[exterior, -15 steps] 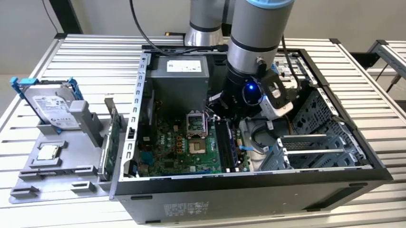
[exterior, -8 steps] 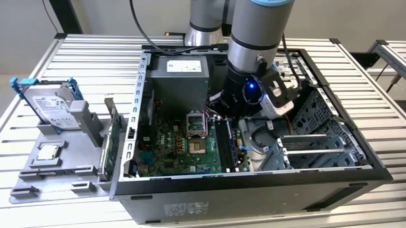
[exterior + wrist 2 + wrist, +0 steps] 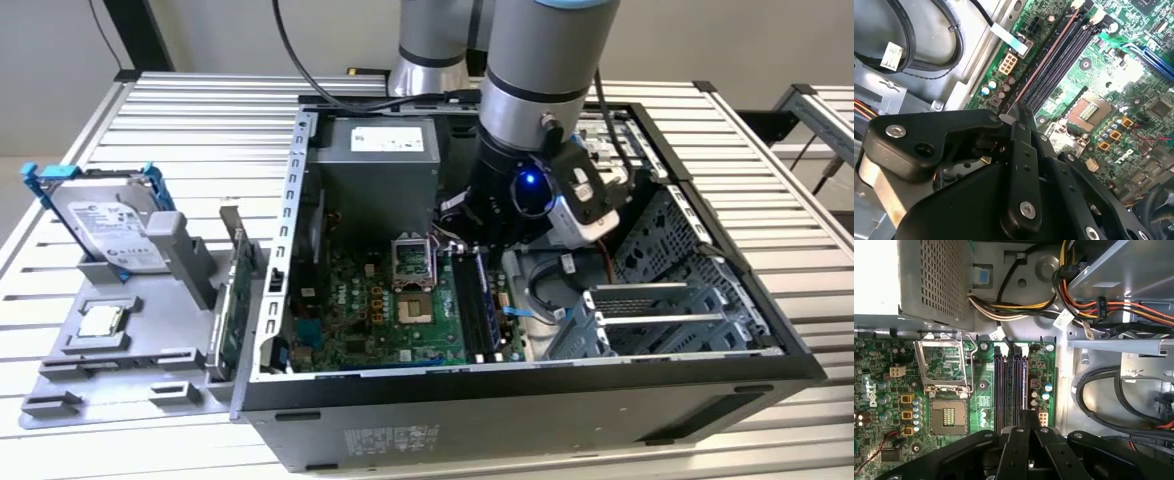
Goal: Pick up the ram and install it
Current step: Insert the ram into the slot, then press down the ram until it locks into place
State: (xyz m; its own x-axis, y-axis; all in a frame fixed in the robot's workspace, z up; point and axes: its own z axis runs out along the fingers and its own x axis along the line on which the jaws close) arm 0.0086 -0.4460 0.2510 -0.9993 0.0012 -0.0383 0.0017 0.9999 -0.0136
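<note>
Hovering inside the open case (image 3: 747, 370), gripper (image 3: 1016, 112) is closing edge-on over the ram (image 3: 1046, 57) above the slots (image 3: 1010, 385); light, stiff, fragile, best held by its long edges.

No print but the Dell logo is clear enough to make out word for word. A white label (image 3: 378, 137) lies on the power supply, and another label (image 3: 102, 222) covers the hard drive on the exterior view's left. A pale sticker (image 3: 387, 443) sits on the case's outer wall. White lettering (image 3: 869, 393) is printed on the motherboard - a maker's mark - and a small white tag (image 3: 1063, 318) hangs on a cable.
</note>
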